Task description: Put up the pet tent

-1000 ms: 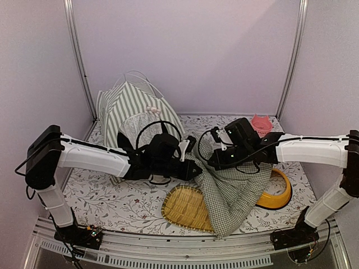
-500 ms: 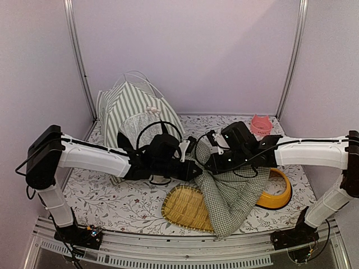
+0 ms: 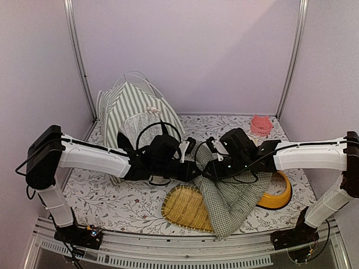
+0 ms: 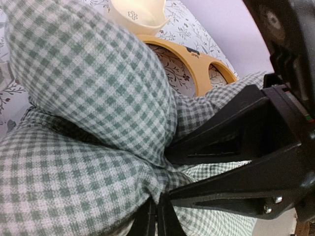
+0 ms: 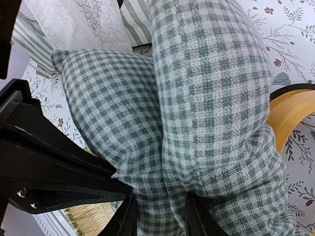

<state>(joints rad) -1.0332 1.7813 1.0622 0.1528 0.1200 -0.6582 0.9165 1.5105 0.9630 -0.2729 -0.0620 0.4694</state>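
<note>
The pet tent (image 3: 134, 109) is standing upright at the back left corner, its lace door facing the arms. Just right of that door and nearer the arms, the gingham cushion (image 3: 233, 193) is hanging bunched between both pincers. The left gripper (image 4: 157, 219) is pinching fully closed on a thin fold of it. The right gripper (image 5: 160, 219) is standing partly parted with cloth bulging between its fingers, apparently loose rather than clamped. The risk is that one thin fold is carrying the cushion: it may slip free and land on the woven tray (image 3: 185, 207), further from the tent. Swinging it tentward, the trailing cloth may snag the lace or push the light tent over.
</note>
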